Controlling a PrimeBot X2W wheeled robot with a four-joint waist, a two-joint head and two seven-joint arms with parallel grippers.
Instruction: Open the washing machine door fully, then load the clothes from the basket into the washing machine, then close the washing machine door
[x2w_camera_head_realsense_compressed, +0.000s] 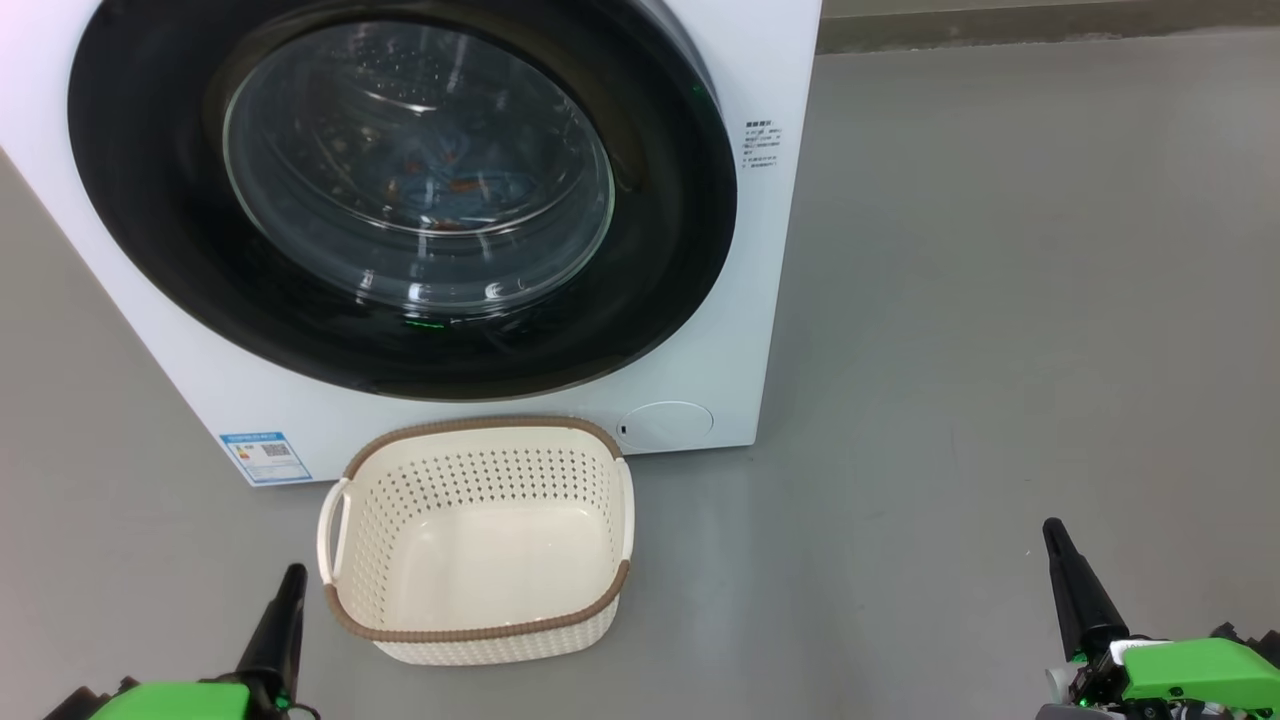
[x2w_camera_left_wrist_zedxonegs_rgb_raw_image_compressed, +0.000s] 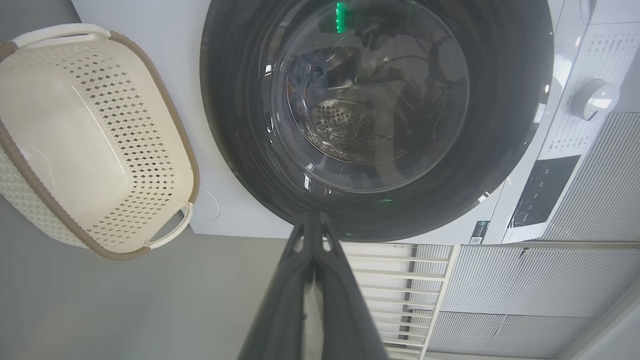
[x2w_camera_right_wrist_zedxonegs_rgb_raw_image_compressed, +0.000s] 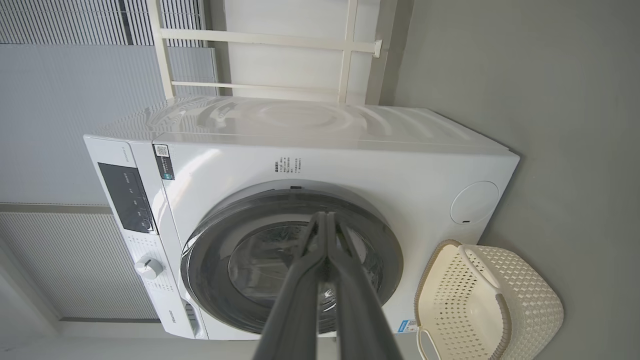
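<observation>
My left pincer (x2w_camera_head_realsense_compressed: 292, 582), lower left of the head view, is pressed together and holds nothing; the right pincer (x2w_camera_head_realsense_compressed: 1056, 538), lower right, likewise. The washing machine door (x2w_camera_head_realsense_compressed: 150, 200) sits closed at upper left; the bear-print clothes (x2w_camera_head_realsense_compressed: 450, 188) show behind its glass; the basket (x2w_camera_head_realsense_compressed: 480, 428) below lies empty. My worry: a door not truly latched could swing open; a careless left arm could clip the basket.

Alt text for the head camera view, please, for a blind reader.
White front-loading washing machine with its round black-rimmed glass door shut and light blue clothes inside. An empty cream perforated plastic basket sits before it; left end effector and right end effector are shut.
</observation>
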